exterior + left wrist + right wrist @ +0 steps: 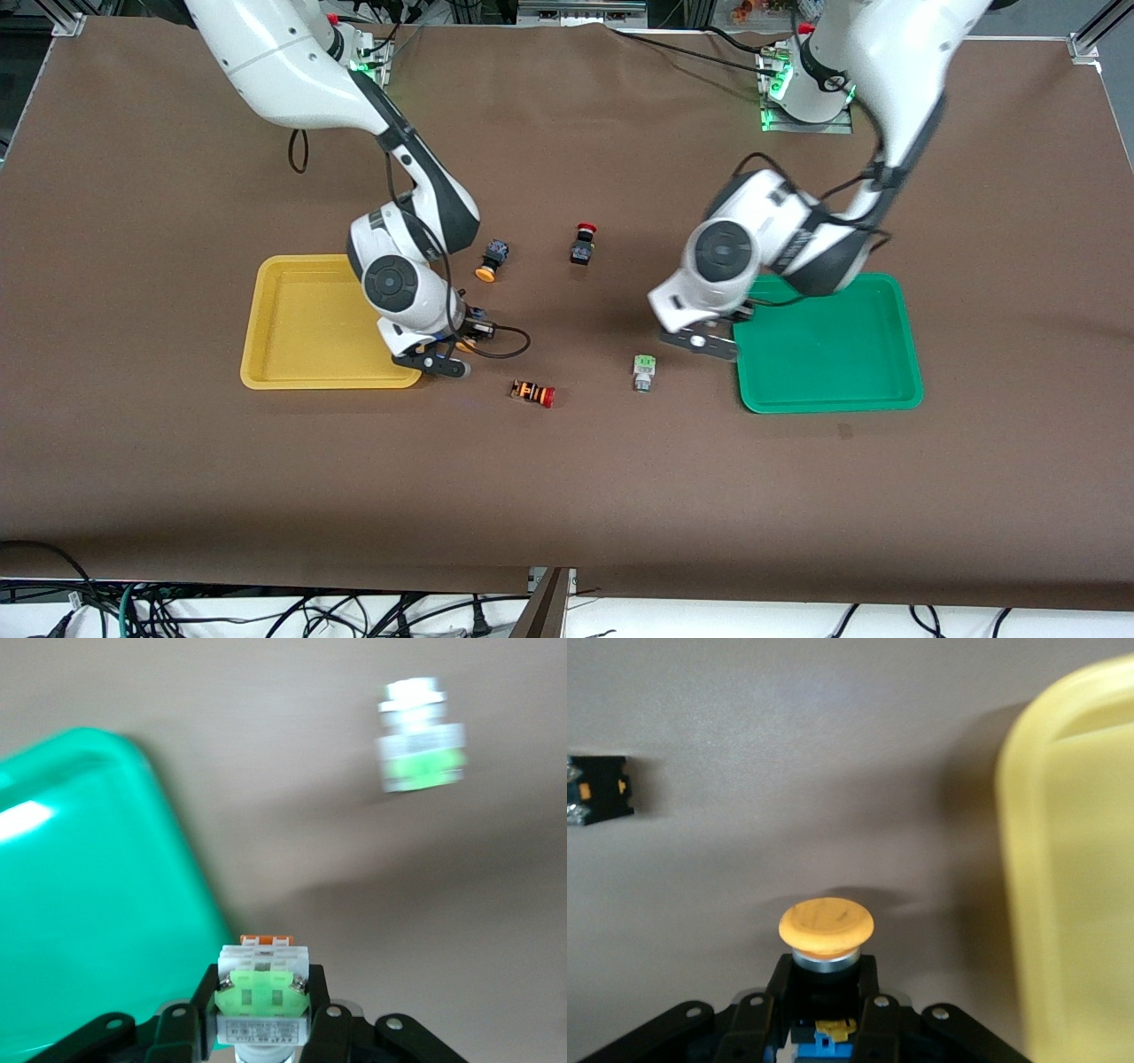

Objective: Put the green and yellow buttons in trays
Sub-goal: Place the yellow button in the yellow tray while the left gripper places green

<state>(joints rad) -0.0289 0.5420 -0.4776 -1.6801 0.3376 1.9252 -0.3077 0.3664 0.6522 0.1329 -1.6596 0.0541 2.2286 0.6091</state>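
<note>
My left gripper (700, 341) is shut on a green button (263, 992) and holds it over the table, just beside the rim of the green tray (828, 346). That tray also shows in the left wrist view (89, 904). A second green button (644, 372) lies on the table near it and shows in the left wrist view (421, 749). My right gripper (440, 359) is shut on a yellow button (826, 928) over the table, beside the corner of the yellow tray (310, 328). The yellow tray's rim shows in the right wrist view (1072, 859). A second yellow button (490, 261) lies beside the right arm's wrist.
A red-capped black button (583, 244) stands mid-table. A red-capped button with an orange-striped body (533, 392) lies nearer the front camera than the right gripper. A black button body (598, 790) shows at the edge of the right wrist view. Both trays hold nothing.
</note>
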